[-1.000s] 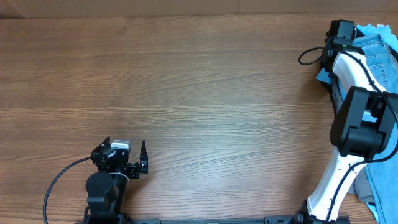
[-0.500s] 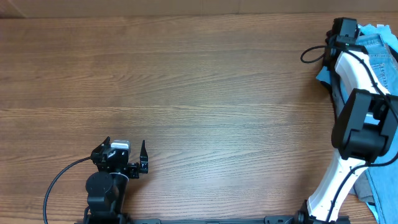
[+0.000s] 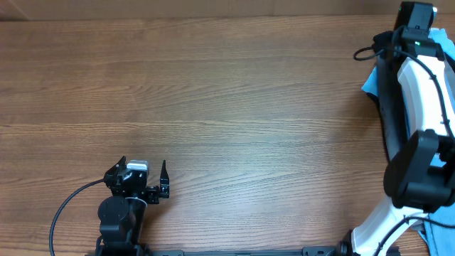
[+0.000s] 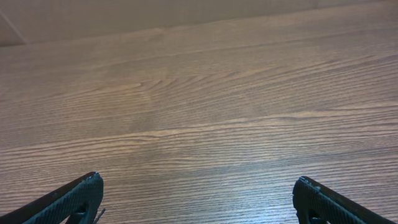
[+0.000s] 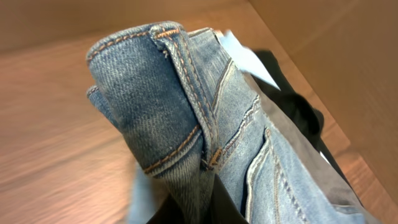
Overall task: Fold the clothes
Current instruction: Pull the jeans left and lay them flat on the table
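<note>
overhead: wood table (image 3: pixel 227 107); jeans (image 3: pixel 370 81) sat bunched at its far right edge under the right arm (image 3: pixel 416 78). left gripper (image 3: pixel 142 167) parked near the front, jaws wide apart.
left wrist: only tabletop.
right wrist: right gripper (image 5: pixel 194 208) clamped on a stitched denim fold. soft, floppy, probably heavyish; thick seams looked the best hold.

The jeans (image 3: pixel 370 82) are bunched at the far right edge of the table (image 3: pixel 234 107), largely covered from above by the right arm (image 3: pixel 412 85), with another garment (image 5: pixel 292 112) lying just behind them, while the left gripper (image 3: pixel 143 165) is set well apart at the near left.
</note>
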{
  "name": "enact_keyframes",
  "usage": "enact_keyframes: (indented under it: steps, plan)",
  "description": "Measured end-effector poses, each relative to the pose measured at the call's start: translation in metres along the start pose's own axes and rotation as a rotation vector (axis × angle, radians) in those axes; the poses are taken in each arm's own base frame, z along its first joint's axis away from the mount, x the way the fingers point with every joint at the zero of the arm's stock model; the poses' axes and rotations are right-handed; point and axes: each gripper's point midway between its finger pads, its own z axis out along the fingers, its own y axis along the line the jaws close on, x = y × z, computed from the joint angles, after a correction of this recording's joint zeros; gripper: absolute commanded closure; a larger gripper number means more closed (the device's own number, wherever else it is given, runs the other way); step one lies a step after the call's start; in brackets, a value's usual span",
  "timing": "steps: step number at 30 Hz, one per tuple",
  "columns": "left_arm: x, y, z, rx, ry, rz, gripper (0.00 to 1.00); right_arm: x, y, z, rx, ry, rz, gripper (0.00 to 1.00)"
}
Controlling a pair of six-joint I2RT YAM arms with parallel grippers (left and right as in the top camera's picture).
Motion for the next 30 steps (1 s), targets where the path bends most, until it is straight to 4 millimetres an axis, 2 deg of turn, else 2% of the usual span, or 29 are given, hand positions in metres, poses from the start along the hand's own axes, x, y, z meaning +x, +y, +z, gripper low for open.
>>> enact_keyframes:
  steps: [1,4,7,9,12,16,17,19,22,24,26,27,28,29,30]
  plan:
    - [0.0,0.0,0.0,0.0,0.0,0.0,0.0,-0.002,0.003,-0.005,-0.008,-0.008,-0.001,0.96]
    - [0.0,0.0,0.0,0.0,0.0,0.0,0.0,-0.018,0.034,-0.046,-0.076,-0.074,-0.023,0.96]
    - [0.0,0.0,0.0,0.0,0.0,0.0,0.0,-0.021,0.083,-0.104,-0.189,-0.128,-0.073,0.96]
    - [0.0,0.0,0.0,0.0,0.0,0.0,0.0,-0.018,0.113,-0.134,-0.264,-0.151,-0.092,0.96]
    - [0.0,0.0,0.0,0.0,0.0,0.0,0.0,0.008,0.189,-0.196,-0.487,-0.146,-0.124,0.96]
    - [0.0,0.0,0.0,0.0,0.0,0.0,0.0,0.04,0.265,-0.27,-0.766,-0.118,-0.117,0.96]
    - [0.0,0.0,0.0,0.0,0.0,0.0,0.0,0.048,0.288,-0.299,-0.871,-0.115,-0.103,0.96]
    - [0.0,0.0,0.0,0.0,0.0,0.0,0.0,0.064,0.319,-0.344,-1.024,-0.102,-0.093,0.96]
    - [0.0,0.0,0.0,0.0,0.0,0.0,0.0,0.092,0.352,-0.392,-1.183,-0.058,-0.099,0.96]
    - [0.0,0.0,0.0,0.0,0.0,0.0,0.0,0.116,0.375,-0.417,-1.279,-0.008,-0.111,0.93]
    - [0.0,0.0,0.0,0.0,0.0,0.0,0.0,0.134,0.389,-0.427,-1.329,0.037,-0.127,0.89]
    - [0.0,0.0,0.0,0.0,0.0,0.0,0.0,0.146,0.398,-0.431,-1.358,0.073,-0.136,0.86]
    - [0.0,0.0,0.0,0.0,0.0,0.0,0.0,0.151,0.4,-0.432,-1.369,0.094,-0.141,0.74]
    - [0.0,0.0,0.0,0.0,0.0,0.0,0.0,0.153,0.401,-0.434,-1.387,0.122,-0.133,0.39]
    - [0.0,0.0,0.0,0.0,0.0,0.0,0.0,0.152,0.402,-0.436,-1.4,0.125,-0.131,0.28]
